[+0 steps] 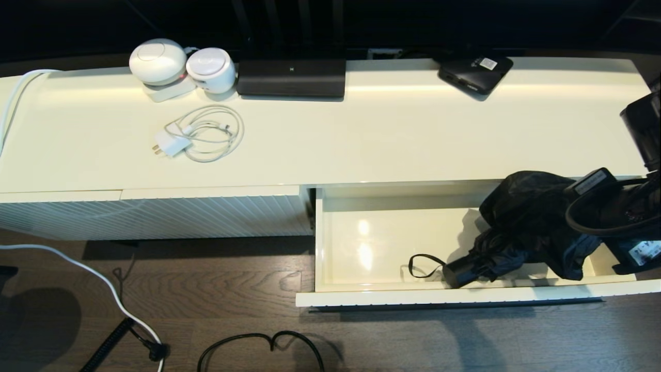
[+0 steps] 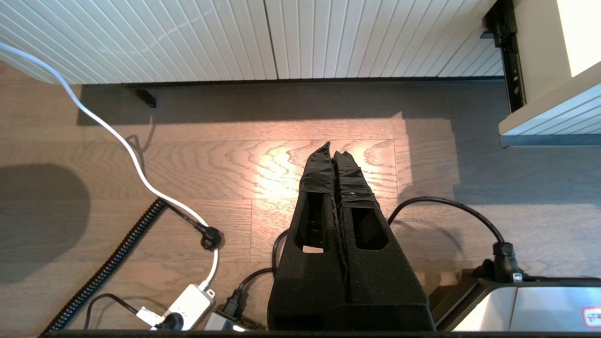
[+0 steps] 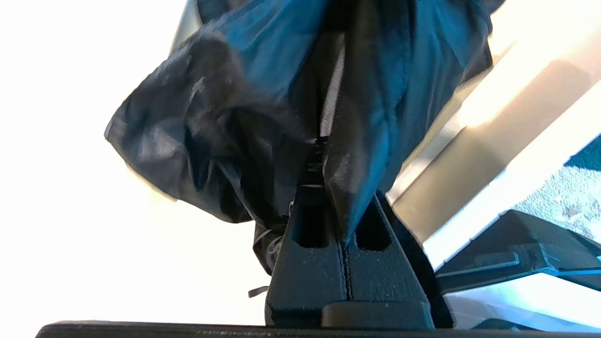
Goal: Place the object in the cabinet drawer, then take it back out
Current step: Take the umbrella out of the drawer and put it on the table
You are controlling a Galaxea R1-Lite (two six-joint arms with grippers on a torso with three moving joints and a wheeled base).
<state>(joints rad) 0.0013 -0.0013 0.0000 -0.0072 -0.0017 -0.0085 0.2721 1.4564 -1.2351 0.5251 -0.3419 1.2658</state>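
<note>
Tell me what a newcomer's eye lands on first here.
The black umbrella stands out: the right gripper is shut on its bunchy fabric, over the right end of the open drawer, handle low near the drawer's front. On the cabinet top, a coiled white charger cable lies at left.

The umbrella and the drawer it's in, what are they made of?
The umbrella looks like thin glossy cloth, probably nylon: it bunches in soft, shiny folds. Its handle seems hard black plastic. The drawer looks like painted or lacquered board; its cream inside mirrors the lights. The right gripper pinches the cloth.
</note>
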